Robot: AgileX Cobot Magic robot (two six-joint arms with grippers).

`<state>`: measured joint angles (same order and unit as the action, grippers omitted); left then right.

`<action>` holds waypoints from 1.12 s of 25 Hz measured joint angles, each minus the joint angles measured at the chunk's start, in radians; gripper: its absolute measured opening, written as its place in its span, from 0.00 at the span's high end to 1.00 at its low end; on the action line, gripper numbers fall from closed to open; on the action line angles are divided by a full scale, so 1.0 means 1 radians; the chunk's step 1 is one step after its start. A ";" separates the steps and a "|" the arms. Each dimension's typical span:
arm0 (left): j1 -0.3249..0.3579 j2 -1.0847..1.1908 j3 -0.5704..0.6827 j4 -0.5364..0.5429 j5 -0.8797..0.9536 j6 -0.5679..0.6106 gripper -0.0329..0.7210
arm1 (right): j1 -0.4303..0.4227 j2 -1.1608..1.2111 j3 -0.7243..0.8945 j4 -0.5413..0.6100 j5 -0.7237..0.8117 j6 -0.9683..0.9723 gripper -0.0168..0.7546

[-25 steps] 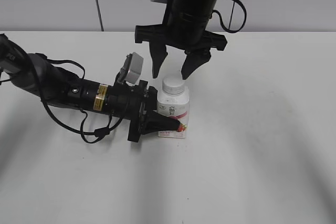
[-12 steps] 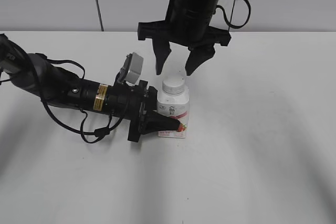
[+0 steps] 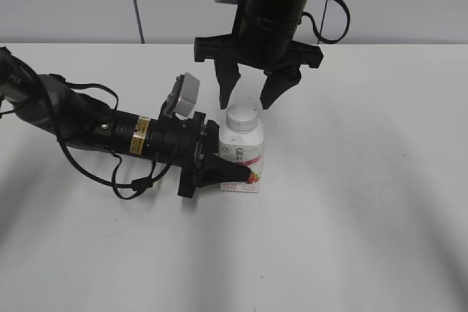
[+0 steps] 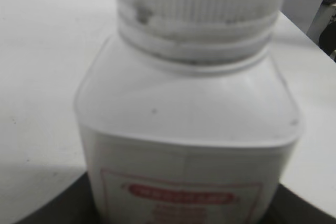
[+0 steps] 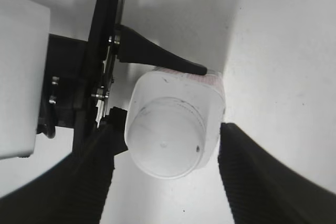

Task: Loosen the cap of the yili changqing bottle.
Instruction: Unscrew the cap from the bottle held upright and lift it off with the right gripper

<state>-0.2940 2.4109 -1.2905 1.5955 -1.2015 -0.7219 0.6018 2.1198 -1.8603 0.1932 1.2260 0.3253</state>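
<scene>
A: Start with the white counter [image 3: 365,202]. What stands on it?

B: Only the yili changqing bottle [image 3: 242,157], upright near the middle, with bare surface all round. The back edge of the counter is well behind it, so nothing crowds a move on the right or the near side.

A: And the arms?

B: The left arm lies low along the counter from the left. Its left pincer [image 3: 232,173] is pressed onto the bottle's lower body, one finger showing across the pink label; the left wrist view is filled by the bottle's shoulders and ribbed neck, which fits a tight grip. The right pincer [image 3: 251,96] hangs above, fingers pointing down, spread wide and holding nothing. In the right wrist view its two dark fingers [image 5: 86,182] stand either side of the bottle, clear of it.

A: How would the bottle handle?

B: My guess is light, thin plastic that gives a little under pressure, with smooth walls that could slip. The squarish body helps the left pincer stop it from turning.

A: Where should the top be taken?

B: On the cap [image 3: 243,116], round its ribbed side, where the ridges give purchase. It is small, about as wide as the neck, so the spread fingers need to straddle it evenly; an off-centre squeeze could tip the bottle or slide off the rim.
</scene>
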 joint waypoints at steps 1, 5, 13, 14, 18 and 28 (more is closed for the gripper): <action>0.000 0.000 0.000 0.000 0.000 0.000 0.46 | 0.000 0.002 0.000 0.004 0.000 0.000 0.34; 0.000 0.000 0.000 0.000 0.000 0.000 0.46 | 0.000 0.019 0.000 0.020 0.000 0.000 0.34; 0.000 0.000 0.000 0.000 0.000 0.000 0.46 | 0.000 0.025 0.001 0.023 -0.001 0.000 0.34; 0.000 0.000 0.000 0.000 0.000 0.000 0.46 | 0.000 0.029 0.001 0.023 -0.001 0.000 0.34; 0.000 0.000 0.000 0.000 0.000 0.000 0.46 | 0.000 0.033 0.002 0.023 -0.001 0.000 0.34; 0.000 0.000 0.000 0.000 0.000 0.000 0.46 | 0.000 0.033 0.002 0.024 0.000 0.000 0.47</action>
<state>-0.2940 2.4109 -1.2905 1.5955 -1.2015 -0.7219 0.6018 2.1526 -1.8579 0.2175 1.2262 0.3253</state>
